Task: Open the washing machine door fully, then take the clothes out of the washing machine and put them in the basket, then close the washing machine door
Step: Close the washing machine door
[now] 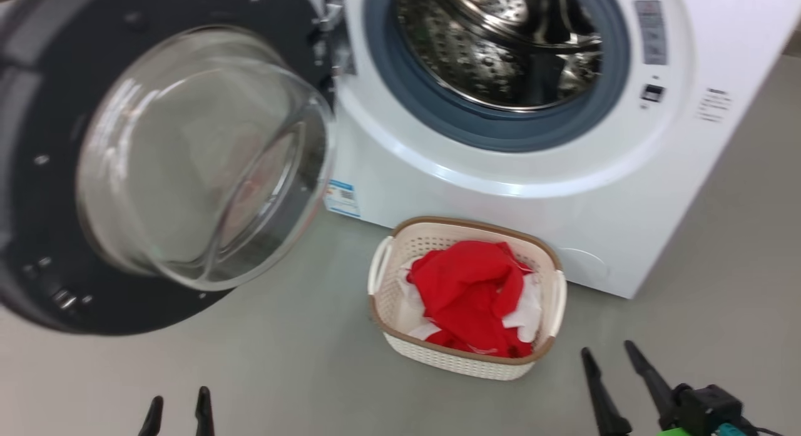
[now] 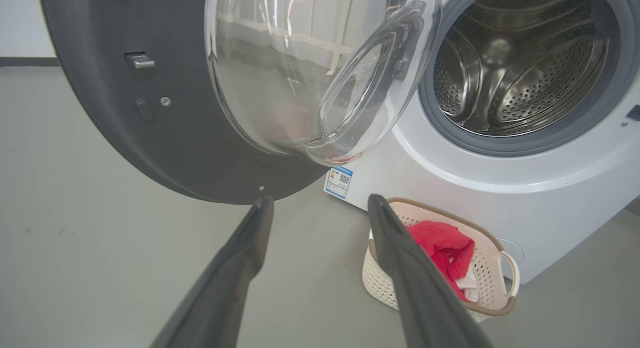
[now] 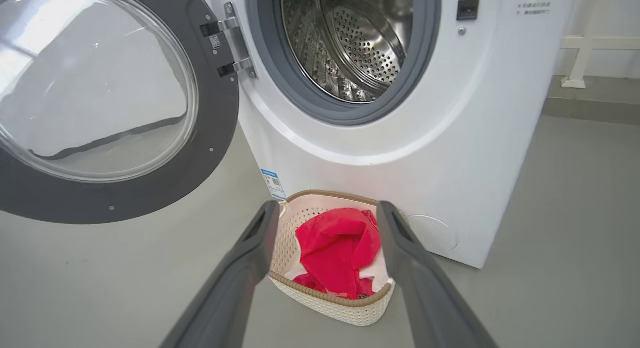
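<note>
The washing machine (image 1: pixel 563 192) stands with its door (image 1: pixel 37 236) swung wide open to the left, glass bowl bulging toward me. Its steel drum (image 1: pixel 500 48) shows bare metal, with no clothes visible inside. The red and white clothes (image 1: pixel 469 298) lie heaped in the cream basket (image 1: pixel 463 361) on the floor in front of the machine. My left gripper (image 1: pixel 177 403) is open at the bottom left, below the door's rim (image 2: pixel 150 138), holding nothing. My right gripper (image 1: pixel 610 353) is open at the bottom right, beside the basket (image 3: pixel 330 300) and apart from it.
Grey floor (image 1: pixel 281 373) spreads around the basket and under the door. A blue-edged label (image 1: pixel 342 198) sits on the machine's lower left corner. A white pipe frame (image 3: pixel 585 53) stands against the wall to the machine's right.
</note>
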### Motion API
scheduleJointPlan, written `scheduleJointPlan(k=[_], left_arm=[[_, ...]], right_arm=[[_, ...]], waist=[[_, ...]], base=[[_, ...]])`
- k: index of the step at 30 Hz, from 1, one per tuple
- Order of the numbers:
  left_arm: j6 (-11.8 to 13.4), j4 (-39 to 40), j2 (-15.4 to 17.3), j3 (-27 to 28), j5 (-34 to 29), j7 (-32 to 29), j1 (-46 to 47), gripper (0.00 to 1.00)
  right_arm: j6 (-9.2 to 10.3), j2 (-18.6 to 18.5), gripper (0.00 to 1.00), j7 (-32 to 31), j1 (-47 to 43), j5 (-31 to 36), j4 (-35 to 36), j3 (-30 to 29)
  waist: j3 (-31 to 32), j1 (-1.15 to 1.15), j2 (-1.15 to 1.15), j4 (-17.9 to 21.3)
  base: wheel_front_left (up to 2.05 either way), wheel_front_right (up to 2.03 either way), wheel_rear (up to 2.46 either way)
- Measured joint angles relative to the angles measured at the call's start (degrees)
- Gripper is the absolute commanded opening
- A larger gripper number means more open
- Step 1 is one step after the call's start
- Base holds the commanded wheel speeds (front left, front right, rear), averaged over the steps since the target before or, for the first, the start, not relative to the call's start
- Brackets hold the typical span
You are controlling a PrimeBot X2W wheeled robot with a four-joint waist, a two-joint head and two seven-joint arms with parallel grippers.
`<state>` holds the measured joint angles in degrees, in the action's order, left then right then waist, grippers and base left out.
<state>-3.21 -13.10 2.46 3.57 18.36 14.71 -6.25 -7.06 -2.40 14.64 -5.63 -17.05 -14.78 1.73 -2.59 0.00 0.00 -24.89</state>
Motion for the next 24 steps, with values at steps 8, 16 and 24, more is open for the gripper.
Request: scheduleJointPlan(k=[8, 16, 24], left_arm=[[2.4, 2.6, 0.0, 0.9, 3.3, 0.0, -1.0, 1.00], [3.9, 4.1, 0.0, 1.9, 4.5, 0.0, -2.3, 1.00], [1.5, 5.8, -0.1, 2.5, 6.5, 0.0, -2.2, 0.00]], right_arm=[[0.00, -1.3, 1.00, 0.0, 3.8, -0.1, -2.3, 5.0], [-0.01, -2.5, 1.00, 0.0, 5.7, -0.6, -4.0, 7.3], [-0.01, -2.5, 1.00, 0.0, 5.8, -1.0, -4.1, 7.7]], waist=[[-0.4, 0.00, 0.00, -4.3], [-1.0, 0.00, 0.00, -5.1], [-0.4, 0.00, 0.00, -4.9]], base=[[0.00, 0.00, 0.00], [0.00, 0.00, 0.00], [0.00, 0.00, 0.00]])
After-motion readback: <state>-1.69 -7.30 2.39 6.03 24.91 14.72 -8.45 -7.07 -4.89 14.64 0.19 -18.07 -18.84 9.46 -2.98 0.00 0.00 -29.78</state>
